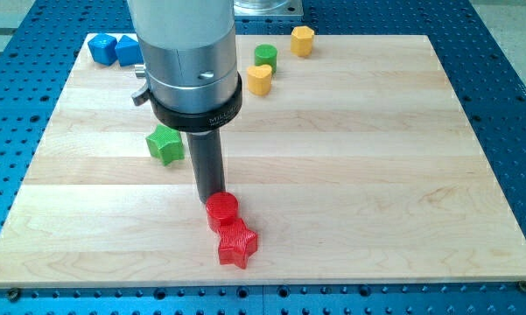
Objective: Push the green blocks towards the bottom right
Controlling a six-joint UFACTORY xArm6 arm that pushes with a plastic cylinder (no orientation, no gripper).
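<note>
A green star-shaped block (164,143) lies left of centre on the wooden board (350,166). A green cylinder (265,57) stands near the view's top, touching a yellow block (259,79) below it. My tip (213,196) is down on the board, right of and below the green star, a short gap away. It touches the upper edge of a red cylinder (221,210).
A red star block (236,245) sits against the red cylinder's lower right. A second yellow block (302,40) is at the top edge. Two blue blocks (114,48) sit at the top left corner. The arm's wide body (188,61) hides part of the board's top left.
</note>
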